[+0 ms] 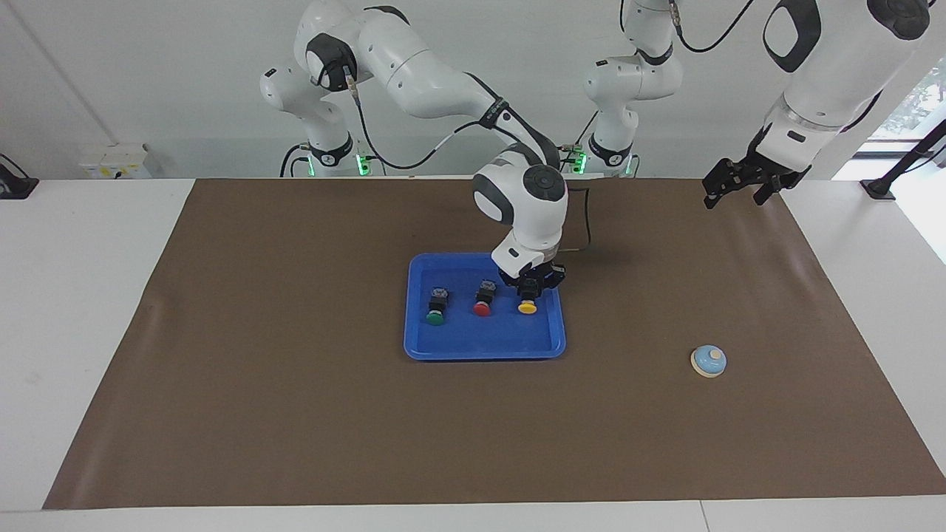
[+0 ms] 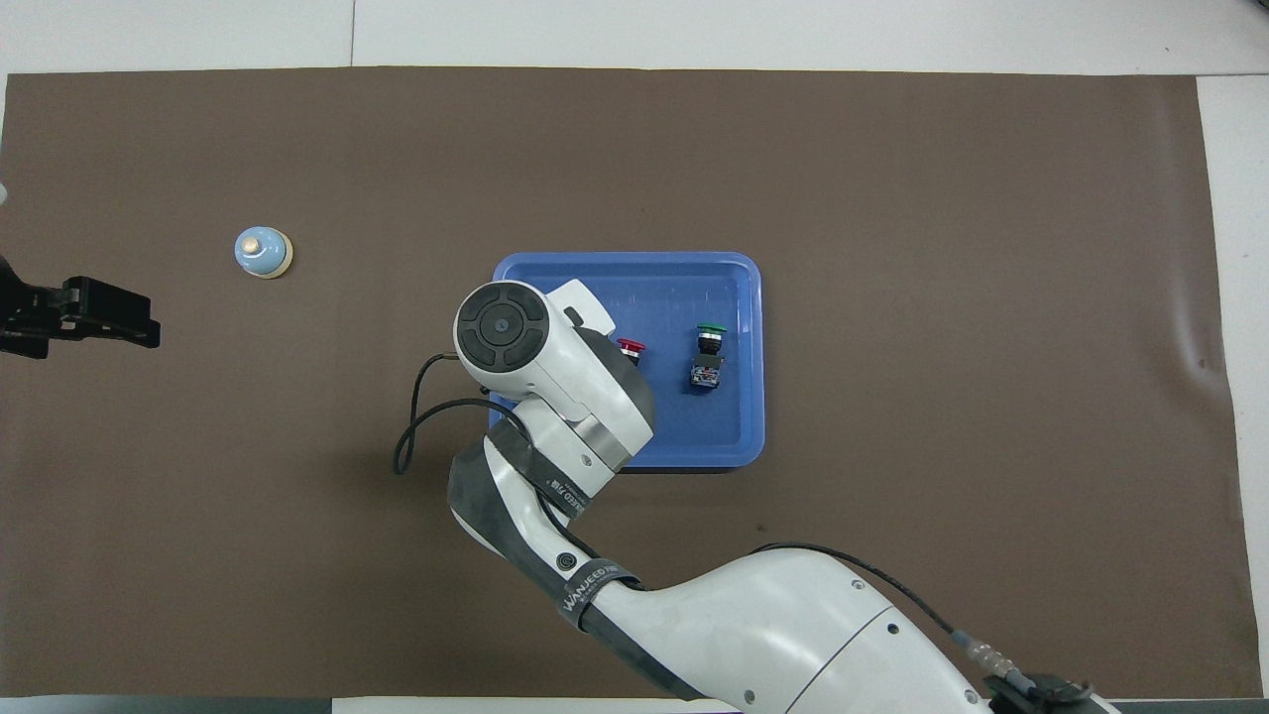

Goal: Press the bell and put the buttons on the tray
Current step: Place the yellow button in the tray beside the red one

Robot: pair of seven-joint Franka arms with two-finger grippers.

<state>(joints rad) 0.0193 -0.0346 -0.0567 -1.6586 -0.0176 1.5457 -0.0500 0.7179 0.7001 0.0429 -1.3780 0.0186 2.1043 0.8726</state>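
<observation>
The right gripper [image 1: 529, 290] is down inside the tray [image 1: 484, 347], at the tray's end toward the left arm and about midway across its depth. Its fingers sit around the black body of the yellow button [image 1: 528, 304], which lies on the tray floor with its cap pointing away from the robots. Whether the fingers pinch the body or have parted from it cannot be told: the wrist covers them from above and they merge with the button body in the facing view.

The red button [image 1: 483, 298] lies just beside the yellow button, toward the tray's middle. The green button [image 1: 437, 307] lies near the tray's end toward the right arm. All three rest in one row, apart from each other.

The step in hand appears to be the release of the last button. To do it well, spread the fingers fully, then lift straight up out of the tray; any sideways motion risks nudging the red button or dragging the yellow one.

The left gripper [image 1: 741, 182] waits in the air, its fingers spread and holding nothing, well apart from the tray.

The bell [image 1: 709, 360] stands upright on the brown mat [image 1: 295, 414], farther from the robots than the tray's middle and toward the left arm's end of the table.
</observation>
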